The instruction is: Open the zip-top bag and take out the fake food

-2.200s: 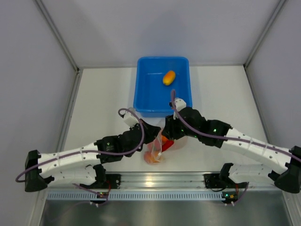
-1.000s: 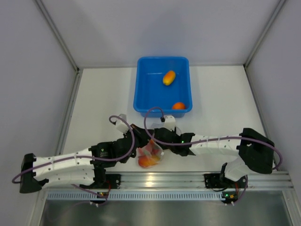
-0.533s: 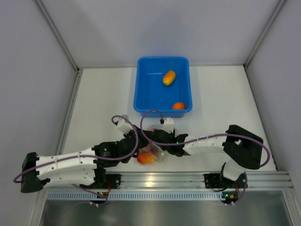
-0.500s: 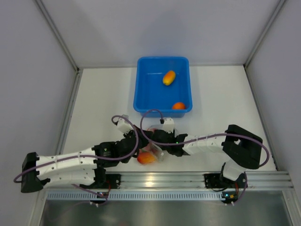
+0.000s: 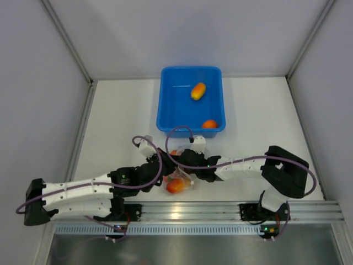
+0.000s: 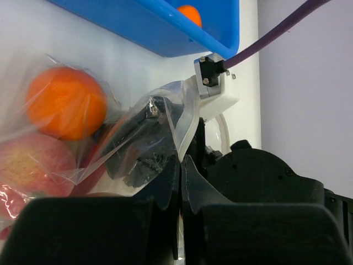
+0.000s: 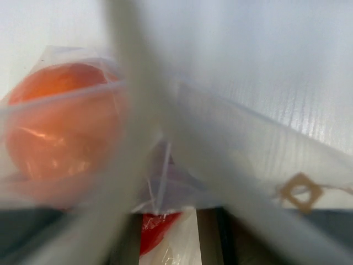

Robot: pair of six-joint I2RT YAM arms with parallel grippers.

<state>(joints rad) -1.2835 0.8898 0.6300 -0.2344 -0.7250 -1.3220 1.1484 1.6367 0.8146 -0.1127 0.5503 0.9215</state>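
Note:
The zip-top bag point(image 5: 181, 178) lies near the front edge, between both arms. In the left wrist view the bag point(image 6: 83, 149) holds an orange fruit point(image 6: 65, 103) and a pinkish fruit point(image 6: 27, 165). My left gripper point(image 6: 180, 160) is shut on the bag's rim, also seen from the top point(image 5: 166, 172). My right gripper point(image 5: 183, 163) is pushed into the bag's mouth and shows dark through the plastic point(image 6: 140, 141). In the right wrist view blurred plastic covers most of the lens. An orange fruit point(image 7: 60, 127) lies left, and a red piece point(image 7: 157, 229) sits between the parted jaws point(image 7: 171, 243).
The blue tub point(image 5: 171, 102) stands behind the bag and holds a yellow-orange fruit point(image 5: 198, 90) and an orange fruit point(image 5: 209, 124). Its near wall point(image 6: 138, 27) is close above the bag. White walls close the table on three sides. A metal rail point(image 5: 182, 210) runs along the front.
My right arm left an orange fruit in the tub, came back and went into the bag's mouth. My left gripper kept its hold; the bag shifted a little.

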